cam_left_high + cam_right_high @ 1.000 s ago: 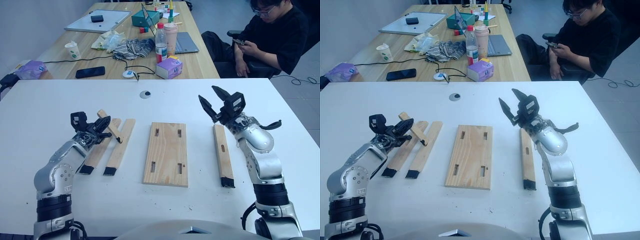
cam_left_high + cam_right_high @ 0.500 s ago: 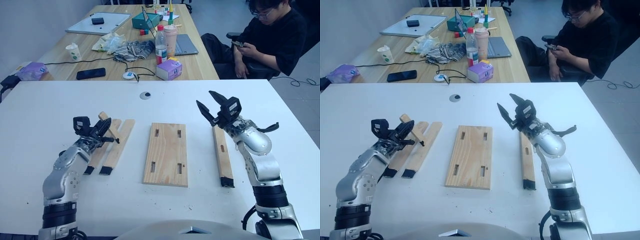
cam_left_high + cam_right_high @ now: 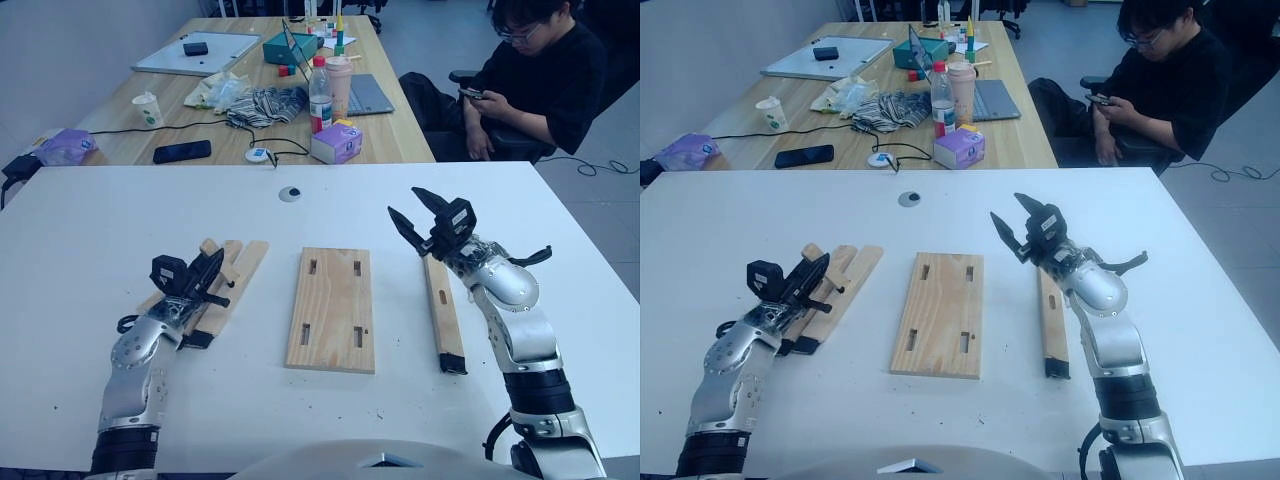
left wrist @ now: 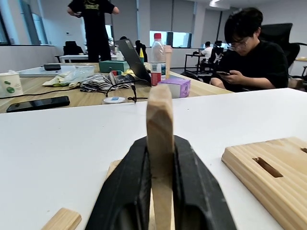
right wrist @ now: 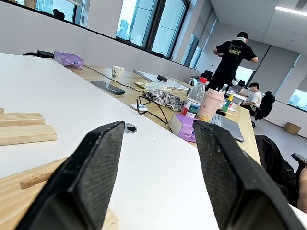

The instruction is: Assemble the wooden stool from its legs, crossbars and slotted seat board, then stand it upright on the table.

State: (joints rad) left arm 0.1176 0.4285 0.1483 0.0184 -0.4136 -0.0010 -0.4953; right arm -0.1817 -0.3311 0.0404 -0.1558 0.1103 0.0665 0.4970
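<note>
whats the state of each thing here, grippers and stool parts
left gripper: shut on the crossbar
crossbar: clamped, not fitted
right gripper: open, holding nothing
seat board: lying flat, slots empty
right leg: lying flat, unattached
left legs: lying flat side by side, unattached

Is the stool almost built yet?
Not nearly. Done: nothing is joined; the flat slotted wooden seat board lies on the white table with empty slots. In hand: the left gripper is shut on a short wooden crossbar above two long black-tipped wooden legs; the right gripper is open near the far end of a third leg. Left: fitting every leg and crossbar, then standing it up.
</note>
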